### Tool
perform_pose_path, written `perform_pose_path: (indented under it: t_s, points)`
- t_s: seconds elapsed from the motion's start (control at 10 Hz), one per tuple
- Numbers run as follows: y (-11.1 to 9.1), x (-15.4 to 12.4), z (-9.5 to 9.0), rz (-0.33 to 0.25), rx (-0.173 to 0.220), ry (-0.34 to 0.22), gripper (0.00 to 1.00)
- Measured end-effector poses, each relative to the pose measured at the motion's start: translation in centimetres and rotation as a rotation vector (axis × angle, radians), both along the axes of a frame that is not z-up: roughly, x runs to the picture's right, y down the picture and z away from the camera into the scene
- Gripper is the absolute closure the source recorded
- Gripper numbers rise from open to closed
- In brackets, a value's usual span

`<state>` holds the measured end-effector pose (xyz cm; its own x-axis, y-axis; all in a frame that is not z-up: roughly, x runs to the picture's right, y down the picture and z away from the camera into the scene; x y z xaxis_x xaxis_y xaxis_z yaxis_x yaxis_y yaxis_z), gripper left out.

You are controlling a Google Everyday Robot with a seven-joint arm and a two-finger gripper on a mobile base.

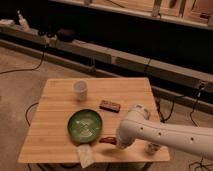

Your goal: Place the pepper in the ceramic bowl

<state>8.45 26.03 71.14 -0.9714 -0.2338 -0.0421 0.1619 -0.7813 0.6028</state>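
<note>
One gripper, lower centre, closed on the pepper at the near edge of the table. Just beyond, left, we see the ceramic bowl; a thin end-grip may let the glossy pepper slip short of its rim.

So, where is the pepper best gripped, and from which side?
Across its thin middle, from above: the pepper is up off the table, lengthwise along the front edge, beside the ceramic bowl. The gripper is shut at the pepper's end away from the bowl; it holds the pepper up.
</note>
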Motion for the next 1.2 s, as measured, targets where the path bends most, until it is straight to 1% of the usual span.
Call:
perform_pose_path:
  t_s: [0.1,0.2,0.3,0.4,0.5,0.7,0.9,1.0,1.1,1.2]
  points:
    - [-1.1,0.5,-0.2,0.013,0.014,0.002,1.0]
    - [-1.9,0.5,-0.1,0.021,0.023,-0.01,1.0]
    - [-3.1,-0.1,0.2,0.034,0.027,-0.046,1.0]
    - [-4.2,-1.2,0.9,0.038,0.022,-0.093,1.0]
    - [-5.0,-1.7,1.3,0.031,0.017,-0.115,1.0]
    - [-8.5,-3.3,2.2,-0.015,0.03,-0.154,1.0]
    - [-11.7,-5.0,2.5,-0.063,0.047,-0.174,1.0]
    - [-12.8,-6.0,2.6,-0.077,0.053,-0.184,1.0]
    - [-13.6,-7.0,2.8,-0.093,0.049,-0.195,1.0]
    - [-13.7,-8.3,3.3,-0.105,0.037,-0.215,1.0]
